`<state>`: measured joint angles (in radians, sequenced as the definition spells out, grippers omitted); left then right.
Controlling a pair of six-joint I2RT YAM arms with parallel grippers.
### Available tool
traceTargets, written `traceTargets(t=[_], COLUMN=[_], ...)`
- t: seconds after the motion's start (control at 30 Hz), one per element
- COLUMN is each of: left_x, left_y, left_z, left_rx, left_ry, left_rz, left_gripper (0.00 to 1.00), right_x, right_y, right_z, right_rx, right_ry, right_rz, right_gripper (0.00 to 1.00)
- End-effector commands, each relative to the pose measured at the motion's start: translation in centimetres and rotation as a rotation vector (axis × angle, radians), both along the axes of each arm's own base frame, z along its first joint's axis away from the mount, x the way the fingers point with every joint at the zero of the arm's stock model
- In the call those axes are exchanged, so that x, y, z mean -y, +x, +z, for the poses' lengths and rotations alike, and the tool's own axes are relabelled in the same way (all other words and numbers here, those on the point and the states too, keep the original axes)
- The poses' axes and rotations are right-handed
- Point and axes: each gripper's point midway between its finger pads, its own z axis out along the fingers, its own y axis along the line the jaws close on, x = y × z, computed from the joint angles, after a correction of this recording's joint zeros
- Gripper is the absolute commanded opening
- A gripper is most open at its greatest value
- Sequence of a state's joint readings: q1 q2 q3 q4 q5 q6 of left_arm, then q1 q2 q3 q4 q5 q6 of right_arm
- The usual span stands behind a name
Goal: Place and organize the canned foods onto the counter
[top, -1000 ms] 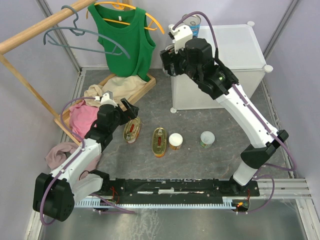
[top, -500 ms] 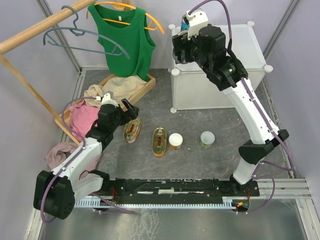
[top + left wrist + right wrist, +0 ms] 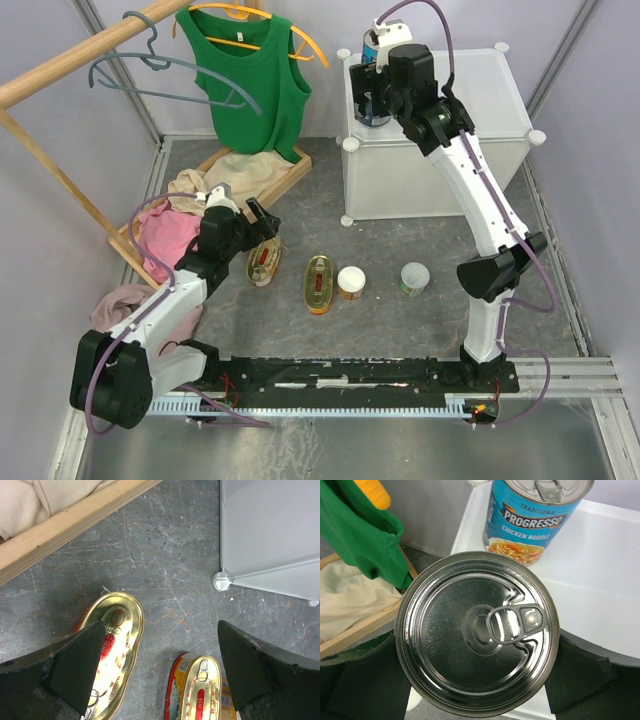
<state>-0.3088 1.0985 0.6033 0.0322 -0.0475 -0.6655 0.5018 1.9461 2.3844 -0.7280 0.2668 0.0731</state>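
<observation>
Two surfaces first: the grey tabletop [image 3: 420,240] carries four cans, and the white cube cabinet [image 3: 490,90] at its far right is our drop target.

The right arm [image 3: 490,205] is stretched long over the cabinet's near-left corner, wrist pointing down. The left arm [image 3: 170,300] is folded low on the left, wrist tipped at the tabletop.

The right tool [image 3: 378,95] is spread wide but clamped on a tall silver-topped can [image 3: 477,630], one finger each side. The can is upright, long axis vertical.

A Progresso chicken noodle can [image 3: 535,517] stands on the cabinet top just beyond the held one, toward the back-left corner. They're close; we can't tell if they touch.

The relation we care about: set-down spot straight below the tool, neighbour dead ahead, cabinet's left edge right alongside. We can't tell if the base is down yet. Our call: lower vertically, biased inward from that edge.

The left tool [image 3: 160,645] is wide open and empty, hovering over an oval tin [image 3: 122,630]. A second oval tin [image 3: 200,690] lies just beside it. Both long axes run roughly away from the arm bases, and the left arm is nearer.

Smallest: the orange-label can [image 3: 351,282] and green-label can [image 3: 414,277] stand upright, right of the tins.
</observation>
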Motion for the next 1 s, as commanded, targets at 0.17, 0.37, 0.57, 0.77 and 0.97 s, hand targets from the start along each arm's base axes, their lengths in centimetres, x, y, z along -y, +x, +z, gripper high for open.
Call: traceTargets(t=[0.17, 0.37, 0.57, 0.77, 0.97], left_x=[0.8, 1.1, 1.0, 0.9, 0.9], left_y=[2.0, 1.9, 1.7, 1.6, 1.6], left_z=[3.7, 3.5, 3.6, 3.4, 3.0], left_rx=[0.080, 0.074, 0.078, 0.076, 0.072], left_ry=[-0.048, -0.065, -0.068, -0.065, -0.065], left_rz=[-0.008, -0.012, -0.010, -0.009, -0.011], left_gripper=[1.00, 1.00, 1.00, 1.00, 1.00], right_x=[2.8, 3.2, 3.0, 2.9, 2.9], right_y=[-0.6, -0.7, -1.0, -1.2, -0.9], right_z=[10.9, 10.7, 10.6, 10.5, 10.1], right_rx=[0.273, 0.259, 0.245, 0.236, 0.224], right_ry=[0.192, 0.205, 0.219, 0.227, 0.221], right_rz=[-0.044, -0.043, -0.030, -0.022, -0.028], right_gripper=[0.01, 0.01, 0.01, 0.01, 0.01])
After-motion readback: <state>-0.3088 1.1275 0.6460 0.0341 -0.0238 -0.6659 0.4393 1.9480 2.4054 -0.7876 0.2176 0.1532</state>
